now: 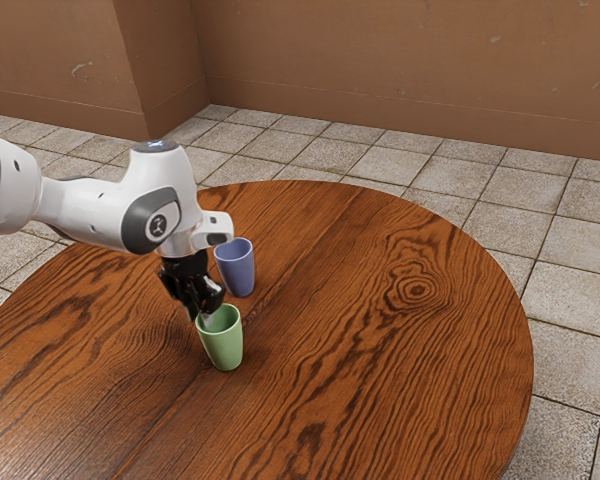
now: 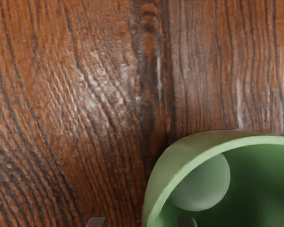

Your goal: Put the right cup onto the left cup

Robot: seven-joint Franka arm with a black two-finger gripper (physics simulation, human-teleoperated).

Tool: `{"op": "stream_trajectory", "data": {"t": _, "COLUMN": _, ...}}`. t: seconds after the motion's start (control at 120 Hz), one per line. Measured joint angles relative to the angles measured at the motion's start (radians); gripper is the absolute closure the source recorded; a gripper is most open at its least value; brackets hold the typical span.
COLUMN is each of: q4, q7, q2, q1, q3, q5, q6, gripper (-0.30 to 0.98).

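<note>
At the green cup's near-arm rim, my black gripper (image 1: 205, 312) points down in the exterior view. The green cup (image 1: 223, 345) stands upright on the table, its mouth up. In the wrist view the tips of my gripper (image 2: 141, 222) stand apart, one outside the green cup (image 2: 168, 177) and the other over its inside, with the wall between them and not pinched. A blue cup (image 1: 237, 270) stands upright a short way off, behind the green one in the exterior view, beside my hand.
Both cups are on a round wooden table (image 1: 380, 350) with strong grain. Its curved edge runs along the exterior view's right, with a tiled floor (image 1: 570, 255) beyond. A brown wall (image 1: 400, 70) rises at the back.
</note>
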Motion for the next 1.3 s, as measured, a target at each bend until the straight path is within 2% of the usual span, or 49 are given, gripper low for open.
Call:
{"op": "stream_trajectory", "data": {"t": 0.208, "q4": -0.002, "q7": 0.000, "q2": 0.001, "q1": -0.001, "q3": -0.013, "q5": -0.005, "q6": 0.002, "gripper": 0.73}}
{"op": "stream_trajectory", "data": {"t": 0.433, "q4": -0.001, "q7": -0.003, "q2": -0.011, "q1": 0.000, "q3": -0.017, "q5": -0.004, "q6": 0.000, "gripper": 0.77}}
{"op": "stream_trajectory", "data": {"t": 0.592, "q4": 0.013, "q7": -0.007, "q2": -0.081, "q1": -0.004, "q3": -0.031, "q5": -0.003, "q6": -0.022, "gripper": 0.78}}
{"op": "stream_trajectory", "data": {"t": 0.725, "q4": 0.094, "q7": -0.006, "q2": -0.112, "q1": -0.013, "q3": -0.020, "q5": -0.026, "q6": -0.105, "gripper": 0.78}}
{"op": "stream_trajectory", "data": {"t": 0.958, "q4": 0.263, "q7": 0.014, "q2": -0.118, "q1": -0.030, "q3": 0.075, "q5": -0.062, "q6": -0.286, "gripper": 0.79}}
{"op": "stream_trajectory", "data": {"t": 1.142, "q4": 0.408, "q7": 0.029, "q2": -0.076, "q1": 0.028, "q3": 0.106, "q5": -0.075, "q6": -0.417, "gripper": 0.79}}
{"op": "stream_trajectory", "data": {"t": 1.3, "q4": 0.536, "q7": 0.039, "q2": 0.000, "q1": 0.014, "q3": 0.112, "q5": -0.082, "q6": -0.492, "gripper": 0.79}}
